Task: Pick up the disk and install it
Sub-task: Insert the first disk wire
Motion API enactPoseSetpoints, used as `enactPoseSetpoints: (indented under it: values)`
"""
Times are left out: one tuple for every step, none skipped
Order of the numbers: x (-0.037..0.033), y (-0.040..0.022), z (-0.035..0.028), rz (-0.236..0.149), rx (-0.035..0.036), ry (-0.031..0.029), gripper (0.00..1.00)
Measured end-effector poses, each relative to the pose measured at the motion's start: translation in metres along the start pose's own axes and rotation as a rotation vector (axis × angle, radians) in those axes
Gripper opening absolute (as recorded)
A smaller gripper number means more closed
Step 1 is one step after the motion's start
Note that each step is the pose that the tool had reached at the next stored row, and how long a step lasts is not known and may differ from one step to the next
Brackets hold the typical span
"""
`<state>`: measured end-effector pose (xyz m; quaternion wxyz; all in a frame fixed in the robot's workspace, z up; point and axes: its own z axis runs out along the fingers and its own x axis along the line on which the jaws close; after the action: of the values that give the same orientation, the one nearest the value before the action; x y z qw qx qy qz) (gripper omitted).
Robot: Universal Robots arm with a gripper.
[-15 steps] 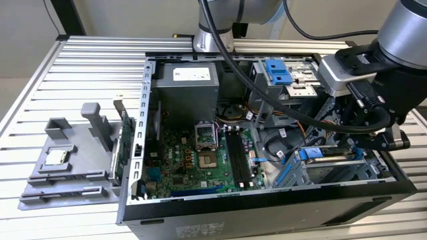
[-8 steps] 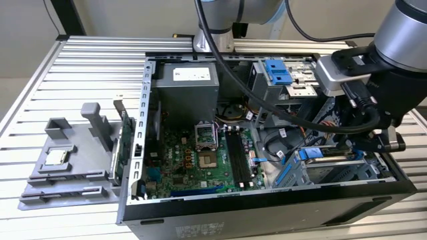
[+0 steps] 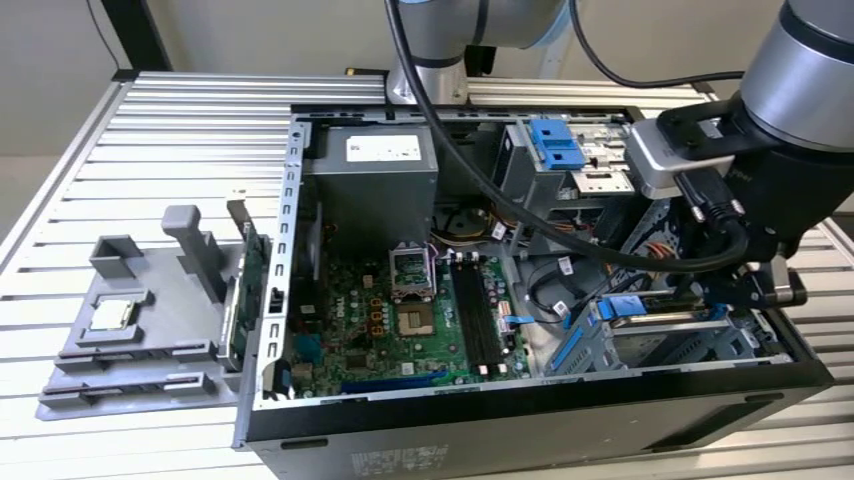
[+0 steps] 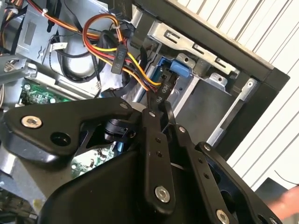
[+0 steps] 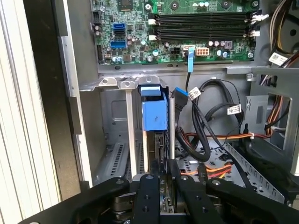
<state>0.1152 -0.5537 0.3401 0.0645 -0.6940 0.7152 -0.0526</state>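
The disk (image 3: 650, 308) stands on edge in the drive cage (image 3: 667, 345) at the near right corner of the open computer case. Its blue rail (image 5: 154, 114) points toward the motherboard. In the first wrist view the disk's thin silver edge (image 5: 161, 154) runs down toward my two black fingers. My gripper (image 5: 164, 189) is shut at the disk's black power plug, the fingers close together. In the second wrist view the fingertips (image 4: 152, 114) meet just short of the blue rail (image 4: 180, 70). In the exterior view my gripper (image 3: 707, 292) reaches down into the cage from the exterior view's right.
Black and coloured cables (image 5: 205, 135) hang close beside the disk. The motherboard (image 3: 400, 310) lies in the middle of the case, a grey power-supply box (image 3: 374, 165) behind it. A second blue carrier (image 3: 554, 145) sits at the back. A grey fixture (image 3: 147, 350) holds a small chip (image 3: 110, 315) outside the case.
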Motion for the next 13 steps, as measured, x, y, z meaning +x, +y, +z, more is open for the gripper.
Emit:
enactPoseSetpoints:
  values:
    - [0.0000, 0.0002, 0.0007, 0.000, 0.0056, -0.0002, 0.00]
    - [0.0000, 0.0005, 0.0013, 0.000, 0.0122, -0.0001, 0.00]
    - [0.0000, 0.0011, 0.0017, 0.000, 0.0174, -0.0004, 0.00]
    - [0.0000, 0.0016, 0.0019, -0.001, 0.0196, -0.0005, 0.00]
    - [0.0001, 0.0022, 0.0018, -0.002, 0.0202, -0.0006, 0.00]
    - [0.0001, 0.0028, 0.0018, -0.003, 0.0203, -0.0008, 0.00]
    - [0.0001, 0.0036, 0.0018, -0.005, 0.0203, -0.0011, 0.00]
    - [0.0001, 0.0045, 0.0017, -0.007, 0.0203, -0.0014, 0.00]
    - [0.0002, 0.0054, 0.0016, -0.009, 0.0202, -0.0018, 0.00]
    - [0.0002, 0.0061, 0.0018, -0.012, 0.0205, -0.0024, 0.00]
    - [0.0002, 0.0069, 0.0020, -0.014, 0.0241, -0.0031, 0.00]
    - [0.0002, 0.0077, 0.0018, -0.016, 0.0282, -0.0040, 0.00]
    - [0.0003, 0.0086, 0.0017, -0.017, 0.0300, -0.0054, 0.00]
